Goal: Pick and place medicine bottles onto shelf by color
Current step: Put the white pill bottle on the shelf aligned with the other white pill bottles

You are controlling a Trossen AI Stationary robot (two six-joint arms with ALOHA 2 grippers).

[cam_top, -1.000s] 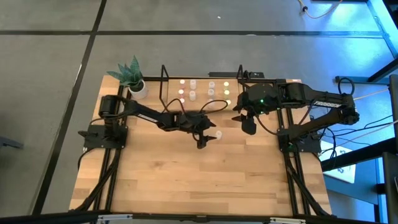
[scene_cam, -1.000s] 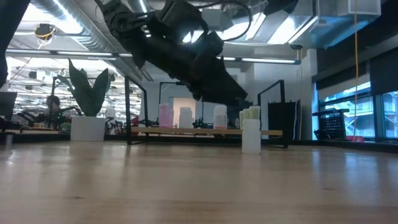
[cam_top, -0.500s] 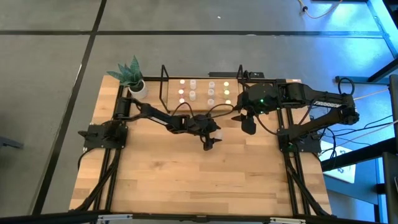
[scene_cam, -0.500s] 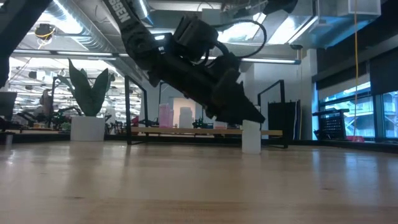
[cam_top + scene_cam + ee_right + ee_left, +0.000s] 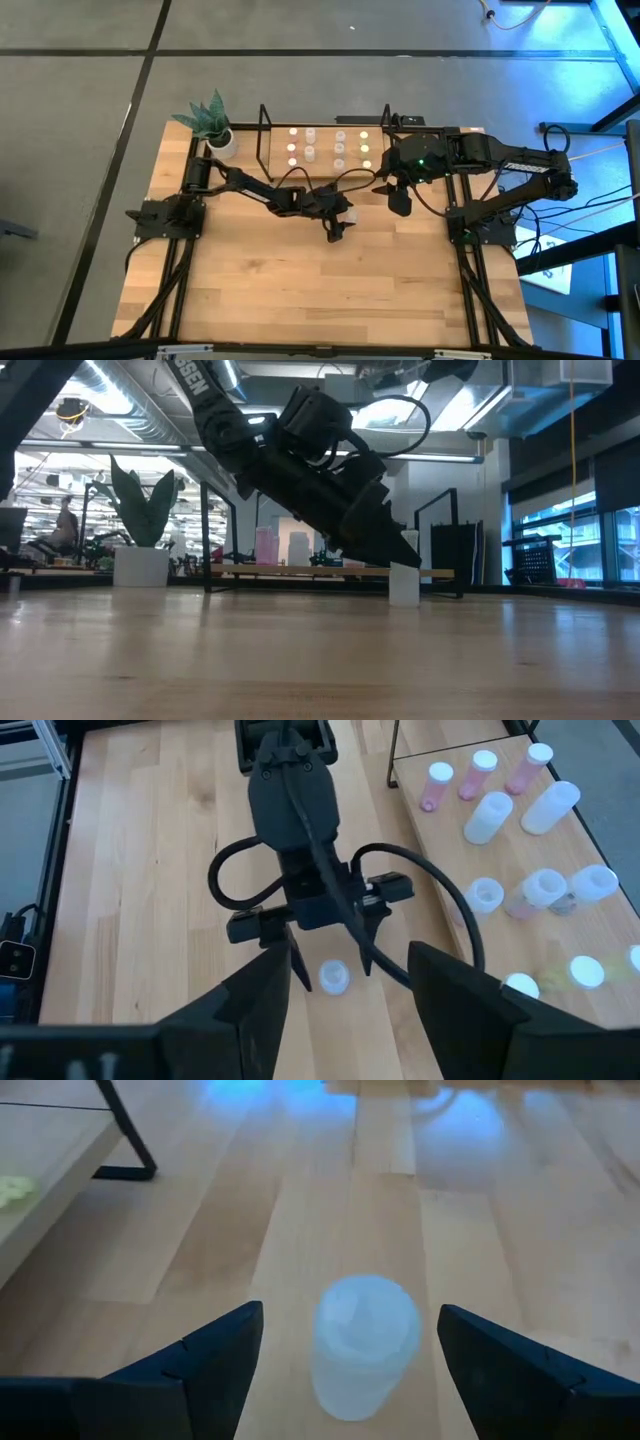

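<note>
Near the middle of the table (image 5: 300,290), just off the shelf's front edge, your left gripper (image 5: 337,228) is lowered over a lone white bottle (image 5: 365,1342), its fingers (image 5: 215,1355) spread wide on either side of it and not touching. From above, that bottle (image 5: 350,213) stands on the bare wood at about six o'clock from the shelf (image 5: 324,150), apart from the others. In the level view the same bottle (image 5: 404,582) stands upright on the tabletop with the left gripper (image 5: 400,550) slanting down onto it. Your right gripper (image 5: 398,203) hangs at roughly three o'clock from the bottle, near the shelf's right corner, its fingers (image 5: 455,995) standing apart with nothing between them. The rest of the medicine bottles (image 5: 500,815) sit on the shelf board: pink-bodied ones grouped together, whitish ones next to them. A potted plant (image 5: 212,125) stands at nine o'clock from the shelf.
</note>
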